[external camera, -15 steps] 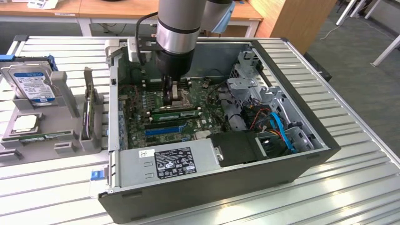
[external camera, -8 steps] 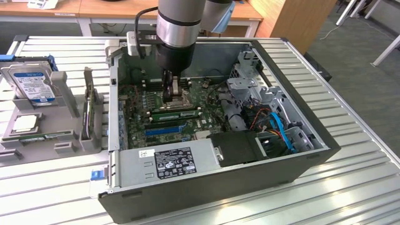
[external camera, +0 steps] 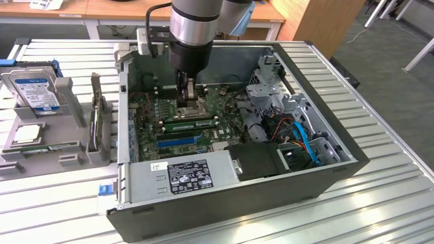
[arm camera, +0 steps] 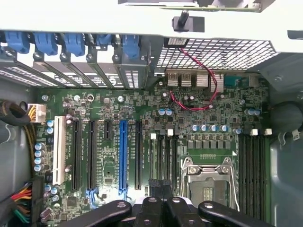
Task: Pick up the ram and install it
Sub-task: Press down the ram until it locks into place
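**Closed hand low inside the open computer case, over the motherboard**

Exterior view: The ram (external camera: pixel 190 123) is a long, thin green stick lying flat-on in a slot of the motherboard (external camera: pixel 178 133), just in front of the square processor socket (external camera: pixel 192 105). The open computer case (external camera: pixel 318 178) lies on its side on the slatted metal table (external camera: pixel 379 203). Inside it sit the motherboard, a grey power supply (external camera: pixel 183 175) with a black label at the near edge, a black fan housing (external camera: pixel 261 160) beside that, and metal drive cages with blue and orange cables toward the exterior view's right. On the exterior view's left a grey holder (external camera: pixel 40 147) carries a silver hard drive (external camera: pixel 32 91) with a blue-and-white label, standing upright, a processor chip (external camera: pixel 26 133) lying flat and another thin green stick (external camera: pixel 49 148) at its front. The arm comes straight down from above into the case, and the hand (external camera: pixel 184 96) is closed, its dark fingers together near the socket and just behind the ram.

Wrist view: The black fingers (arm camera: pixel 158 189) are pressed together over the board, between the long expansion slots (arm camera: pixel 106 153) and the processor socket (arm camera: pixel 207 182). Whether they pinch anything cannot be told.
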Tool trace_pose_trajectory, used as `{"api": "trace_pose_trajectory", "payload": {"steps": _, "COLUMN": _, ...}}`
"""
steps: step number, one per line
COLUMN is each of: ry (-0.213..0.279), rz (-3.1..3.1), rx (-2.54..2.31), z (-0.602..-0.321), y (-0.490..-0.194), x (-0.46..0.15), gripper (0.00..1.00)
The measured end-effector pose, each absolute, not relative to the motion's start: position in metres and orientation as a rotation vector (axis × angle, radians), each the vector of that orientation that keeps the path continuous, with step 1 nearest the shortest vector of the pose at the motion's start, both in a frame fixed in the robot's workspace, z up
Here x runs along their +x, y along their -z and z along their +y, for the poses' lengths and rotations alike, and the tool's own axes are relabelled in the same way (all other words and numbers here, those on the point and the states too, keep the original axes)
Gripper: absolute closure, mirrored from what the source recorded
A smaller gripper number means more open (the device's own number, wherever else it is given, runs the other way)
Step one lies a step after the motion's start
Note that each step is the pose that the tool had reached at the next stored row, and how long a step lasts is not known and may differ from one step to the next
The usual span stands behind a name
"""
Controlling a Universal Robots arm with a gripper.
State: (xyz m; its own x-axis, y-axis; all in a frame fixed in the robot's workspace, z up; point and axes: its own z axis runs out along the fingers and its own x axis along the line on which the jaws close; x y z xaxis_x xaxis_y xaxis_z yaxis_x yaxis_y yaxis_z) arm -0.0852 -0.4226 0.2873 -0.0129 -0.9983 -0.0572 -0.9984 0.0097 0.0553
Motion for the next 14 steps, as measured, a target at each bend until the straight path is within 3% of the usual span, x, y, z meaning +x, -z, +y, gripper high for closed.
{"api": "trace_pose_trajectory", "payload": {"steps": 14, "ry": -0.124, "rz": 2.231, "rx": -2.206, "z": -0.423, "y": -0.309, "x": -0.085, "gripper": 0.9}}
